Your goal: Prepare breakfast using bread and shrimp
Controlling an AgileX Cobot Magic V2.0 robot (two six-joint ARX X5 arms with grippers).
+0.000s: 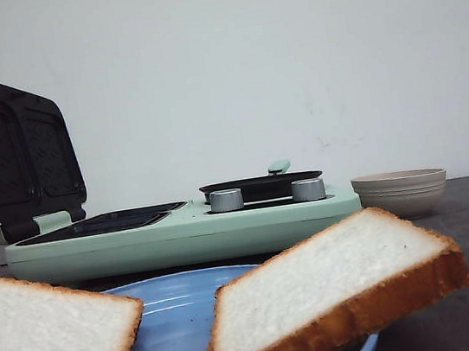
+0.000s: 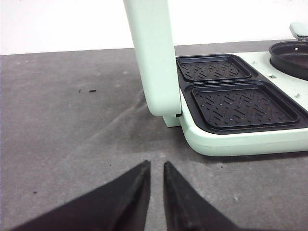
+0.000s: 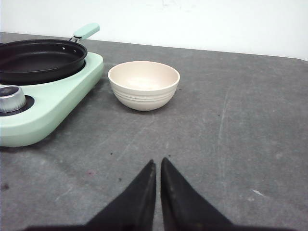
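White bread, two slices (image 1: 329, 289) (image 1: 48, 337), lies nearest on the blue plate (image 1: 172, 324). Both arms hover empty over the grey desk (image 3: 240, 144), left gripper (image 2: 155, 169) and right gripper (image 3: 158, 166) nearly closed. Best open wide, take one slice by its crust, then seat it flat in the sandwich maker's open tray (image 2: 243, 107). No shrimp visible; the beige bowl (image 3: 143, 84) looks empty.
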